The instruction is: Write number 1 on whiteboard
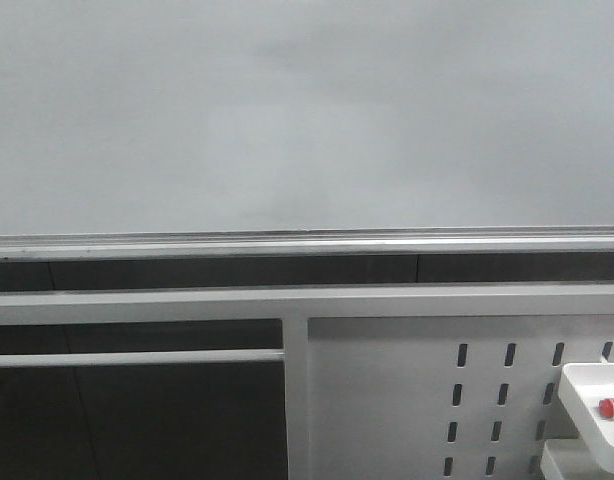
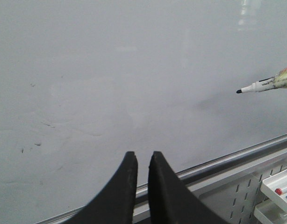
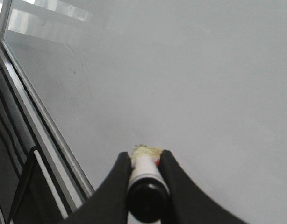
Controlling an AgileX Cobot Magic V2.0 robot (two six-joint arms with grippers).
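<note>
Pale grey whiteboard (image 1: pixel 307 120) stands upright, unmarked.

The left gripper (image 2: pixel 142 161) holds nothing, its two black fingers (image 2: pixel 127 179) drawn nearly together with only a thin slit between the tips; the right gripper (image 3: pixel 144 158) is clamped on a marker (image 3: pixel 144 175), one finger on either side of its barrel.

The whiteboard (image 1: pixel 307 110) is plain pale grey-white with a silver rail (image 1: pixel 307 243). The marker (image 2: pixel 262 85) is white-bodied, black-tipped. Below, a grey-white panel (image 1: pixel 387 400) carries rows of dark slots. Both grippers' fingers (image 2: pixel 122 191) are black.
</note>
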